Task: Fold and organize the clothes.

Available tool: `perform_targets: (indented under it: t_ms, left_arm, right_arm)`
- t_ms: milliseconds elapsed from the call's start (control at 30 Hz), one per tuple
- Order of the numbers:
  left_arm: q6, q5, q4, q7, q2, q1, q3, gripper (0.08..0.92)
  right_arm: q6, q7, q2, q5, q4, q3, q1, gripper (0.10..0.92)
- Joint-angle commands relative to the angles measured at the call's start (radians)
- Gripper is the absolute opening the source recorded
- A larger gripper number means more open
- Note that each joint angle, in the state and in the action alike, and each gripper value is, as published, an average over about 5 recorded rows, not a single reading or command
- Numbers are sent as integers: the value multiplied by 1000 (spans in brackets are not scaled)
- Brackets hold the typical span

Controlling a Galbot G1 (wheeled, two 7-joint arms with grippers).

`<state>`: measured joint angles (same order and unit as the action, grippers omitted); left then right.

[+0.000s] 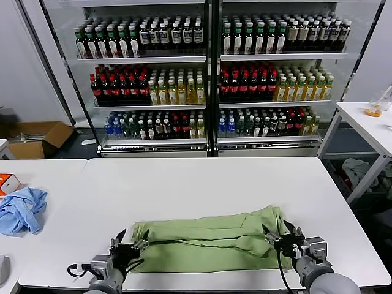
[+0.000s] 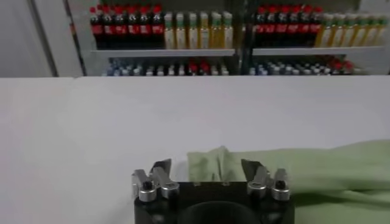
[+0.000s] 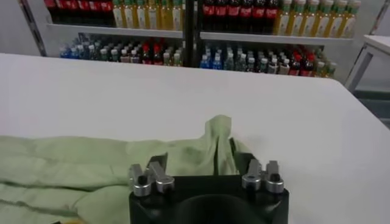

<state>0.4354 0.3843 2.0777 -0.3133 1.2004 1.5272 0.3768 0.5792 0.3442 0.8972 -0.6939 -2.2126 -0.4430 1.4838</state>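
Both grippers sit at the near edge of the white table (image 1: 202, 184), one at each end of the pale green shirt (image 1: 211, 240). At the shirt's left end, the left gripper (image 1: 129, 250) has its fingers spread apart, a crumpled fold of green cloth lying between them but not pinched. At the right end, the right gripper (image 1: 283, 240) likewise has its fingers apart, with a raised peak of fabric just in front of them. Neither tool is clamped on anything.

Folded into a long, rumpled band, the shirt lies along the table's near edge, roughly centred between its two near corners. The rest of the tabletop is plain white.

A second white table (image 1: 37, 174) adjoins on the left, carrying a crumpled light blue cloth (image 1: 21, 209) and a small orange and white box (image 1: 7, 182) near its left side. Beyond the far edge stands a glass-fronted drinks cooler (image 1: 208, 79), its shelves packed with rows of bottles. A cardboard box (image 1: 37, 138) sits on the floor at far left, and another white table (image 1: 370, 125) stands at the right.
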Motion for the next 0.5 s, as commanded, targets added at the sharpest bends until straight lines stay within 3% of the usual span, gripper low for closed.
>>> perform_targets:
  t_ms: [33, 167, 500]
  left_arm:
    - [-27, -100, -46, -40, 74, 19, -16, 813]
    - [-28, -91, -38, -34, 79, 28, -18, 748]
    - [-24, -55, -30, 9, 76, 40, -3, 454]
  right_arm:
    - [0, -2, 1, 5, -18, -9, 23, 814]
    - [0, -2, -1, 3, -23, -16, 30, 822]
    - [0, 0, -10, -5, -35, -24, 30, 823]
